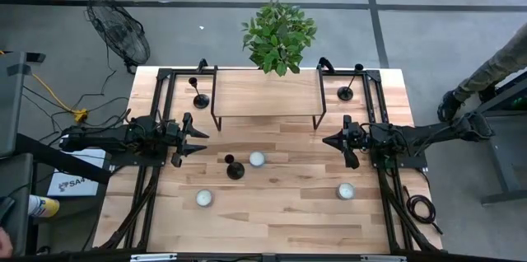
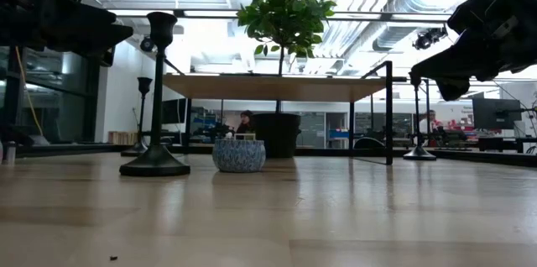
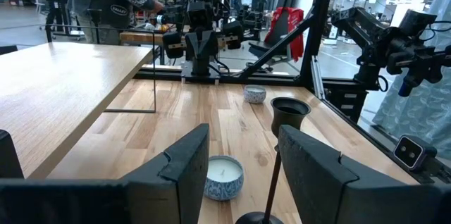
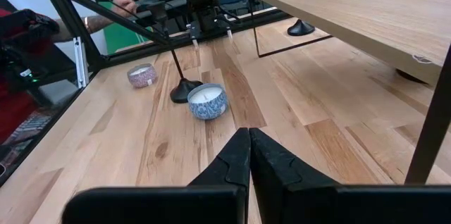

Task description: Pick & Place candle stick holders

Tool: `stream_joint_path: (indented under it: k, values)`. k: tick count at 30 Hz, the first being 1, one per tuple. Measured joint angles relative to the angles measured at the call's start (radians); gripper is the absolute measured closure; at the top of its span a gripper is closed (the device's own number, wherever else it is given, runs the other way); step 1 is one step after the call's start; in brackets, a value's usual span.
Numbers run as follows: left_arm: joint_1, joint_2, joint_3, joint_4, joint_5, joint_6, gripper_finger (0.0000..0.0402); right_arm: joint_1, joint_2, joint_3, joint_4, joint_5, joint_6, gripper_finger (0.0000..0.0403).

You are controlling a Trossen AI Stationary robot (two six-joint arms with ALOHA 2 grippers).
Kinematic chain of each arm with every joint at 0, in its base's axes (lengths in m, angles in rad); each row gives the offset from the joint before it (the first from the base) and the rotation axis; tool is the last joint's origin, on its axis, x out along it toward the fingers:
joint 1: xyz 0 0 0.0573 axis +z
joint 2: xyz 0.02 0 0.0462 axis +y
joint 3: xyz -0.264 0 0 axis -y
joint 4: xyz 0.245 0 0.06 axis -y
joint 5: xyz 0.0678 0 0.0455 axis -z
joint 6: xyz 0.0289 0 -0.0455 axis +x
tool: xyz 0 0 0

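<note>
Three black candle stick holders stand upright on their round bases. One (image 1: 234, 167) is mid-table beside a white candle (image 1: 257, 159); it also shows in the low view (image 2: 157, 91). One (image 1: 200, 97) stands at the far left and one (image 1: 347, 89) at the far right. My left gripper (image 1: 202, 141) is open and empty, left of the middle holder; in the left wrist view (image 3: 243, 139) the holder's cup (image 3: 289, 111) shows just past the fingers. My right gripper (image 1: 327, 140) is shut and empty over the table's right half, and points at the middle holder (image 4: 184, 90).
A raised wooden shelf (image 1: 266, 93) on black legs spans the far middle, with a potted plant (image 1: 278, 35) behind it. Two more white candles (image 1: 204, 198) (image 1: 345, 190) sit toward the near edge. Black frame rails run along both table sides. People show beyond the table.
</note>
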Motion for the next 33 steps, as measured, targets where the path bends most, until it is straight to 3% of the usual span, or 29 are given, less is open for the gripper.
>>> stream_joint_path:
  k: [25,29,33]
  values:
    - [0.000,0.000,0.000,0.000,0.000,0.000,0.0231,0.000,0.000,0.000,0.000,0.000,0.000,0.0400]
    - [0.000,0.000,0.000,0.000,0.000,0.000,0.0231,-0.004,0.000,0.000,0.000,0.008,-0.154,0.0400]
    - [0.000,0.000,0.000,0.000,0.000,0.000,0.0231,-0.009,0.000,0.000,0.010,0.092,-0.233,0.0400]
